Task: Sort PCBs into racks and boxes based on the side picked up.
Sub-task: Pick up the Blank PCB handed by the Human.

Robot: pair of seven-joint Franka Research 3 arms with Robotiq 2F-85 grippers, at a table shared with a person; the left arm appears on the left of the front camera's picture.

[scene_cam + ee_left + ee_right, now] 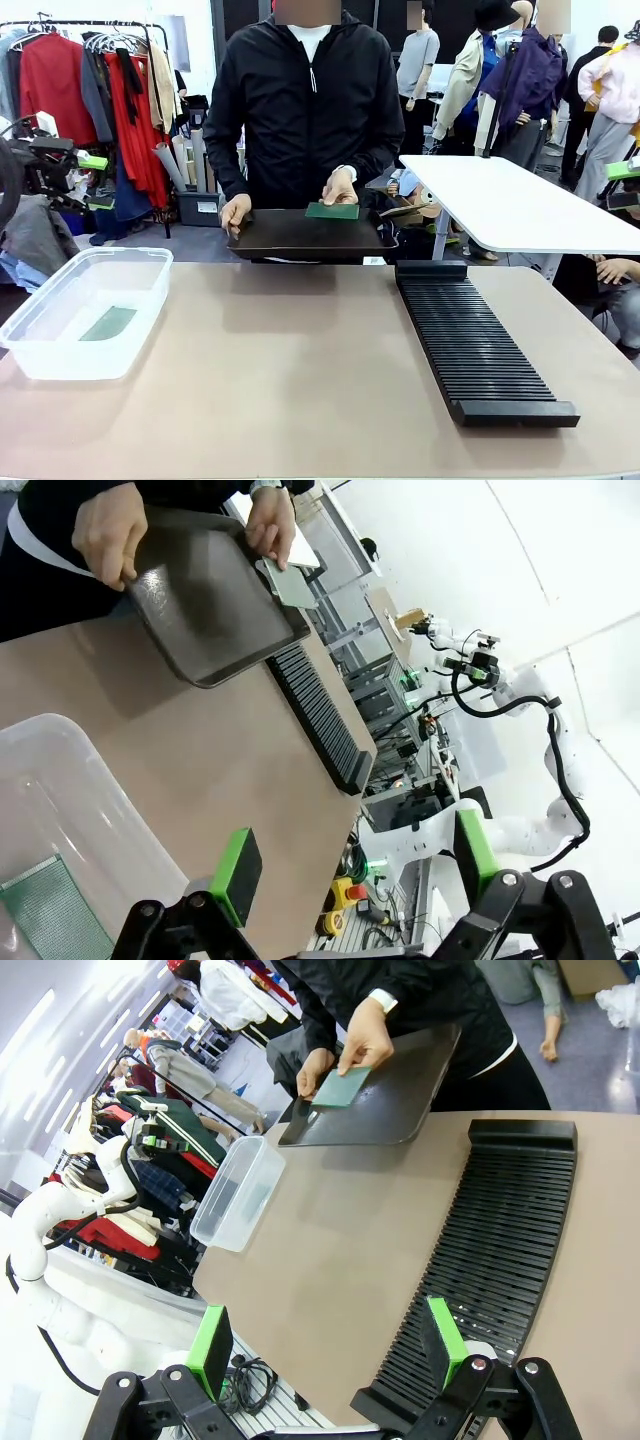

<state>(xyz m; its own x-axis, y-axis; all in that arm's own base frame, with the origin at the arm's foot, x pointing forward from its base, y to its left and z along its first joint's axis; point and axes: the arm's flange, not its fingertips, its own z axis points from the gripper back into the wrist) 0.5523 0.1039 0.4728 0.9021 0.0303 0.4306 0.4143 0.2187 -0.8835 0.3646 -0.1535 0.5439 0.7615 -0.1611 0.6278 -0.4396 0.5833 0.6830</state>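
At the table's far edge a person holds a shallow black tray point(290, 240) with one hand point(236, 212). Their other hand point(340, 188) holds a green PCB point(332, 211) up above the tray; this PCB point(340, 1087) is pinched at its edge. Another PCB point(108, 323) lies flat in the clear box point(60, 350) at the left, and its gridded face point(55, 910) points up. The long black slotted rack point(475, 340) lies at the right with nothing in its slots. My left gripper point(355, 865) hangs open over the box's near side. My right gripper point(327, 1345) is open above the rack's near end.
A white table point(520, 205) stands behind the rack at the right. Clothes racks and other people are in the background. The brown tabletop point(290, 370) lies bare between box and rack.
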